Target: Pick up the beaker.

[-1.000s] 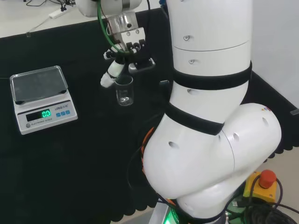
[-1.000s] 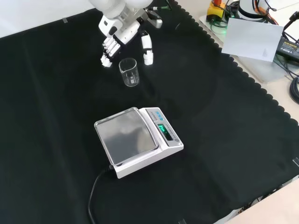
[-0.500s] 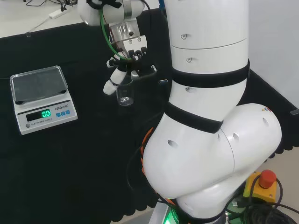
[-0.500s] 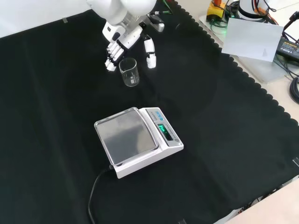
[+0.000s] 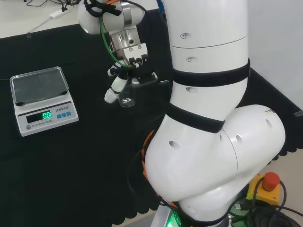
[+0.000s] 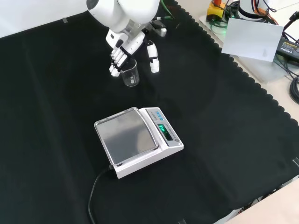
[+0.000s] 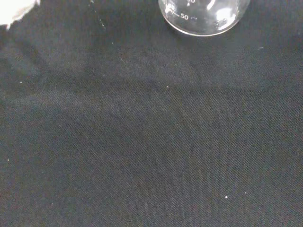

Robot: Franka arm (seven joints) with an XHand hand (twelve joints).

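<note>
Item: glass beaker [image 6: 130,74], clear, apparently empty. It stands upright on the black cloth [image 6: 224,140], long axis vertical, mouth up; the spout faces the fingers.

Item: hand [image 6: 122,49]. Over the last second it has dropped and moved in on the beaker. Its fingers [image 6: 116,62] now sit on one side of the glass and its thumb [image 6: 153,58] on the other, spread, not yet curled round it. You are set to close.

Item: digital scale [image 6: 138,140], well apart from the fingers.
</note>
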